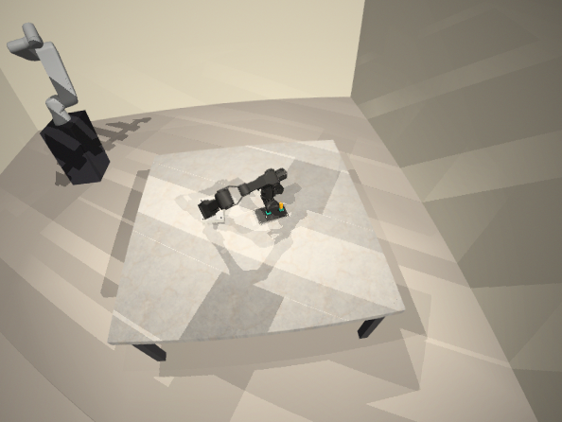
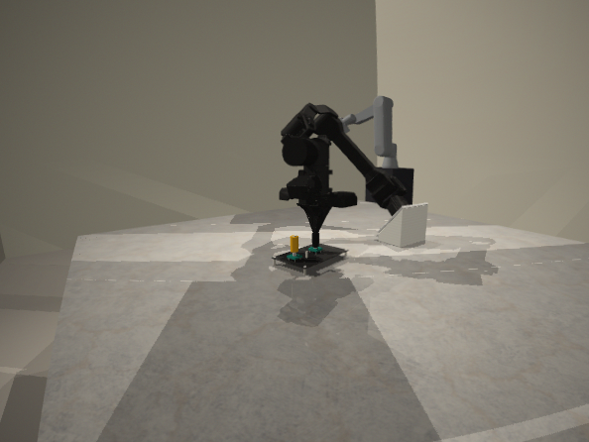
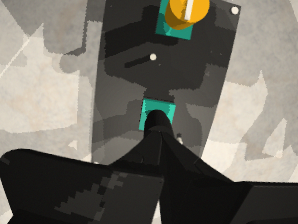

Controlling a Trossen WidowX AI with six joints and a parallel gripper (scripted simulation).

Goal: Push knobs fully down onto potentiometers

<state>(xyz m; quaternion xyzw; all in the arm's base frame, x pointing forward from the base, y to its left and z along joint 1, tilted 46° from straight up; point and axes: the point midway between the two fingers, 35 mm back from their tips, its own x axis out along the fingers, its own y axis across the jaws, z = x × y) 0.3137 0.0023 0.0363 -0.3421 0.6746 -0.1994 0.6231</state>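
Wrist view: circuit board (image 3: 200,83) sits mid-counter (image 2: 446,317) on short legs, so probably light and fragile. End effector (image 3: 158,117) is fully closed, holding nothing, tip over the near teal potentiometer (image 3: 154,108). Far orange knob (image 3: 188,4) looks rigid; push its top straight down.

Pale marbled table (image 1: 303,284) on dark legs (image 1: 370,326), crossed by broad bands of shadow. Grey jointed arm (image 1: 52,71) on a black pedestal (image 1: 78,149), standing on the floor well beyond the table's far left corner. White wedge-shaped block (image 2: 404,225) resting on the table top near its middle. Beige walls (image 2: 198,99) behind.
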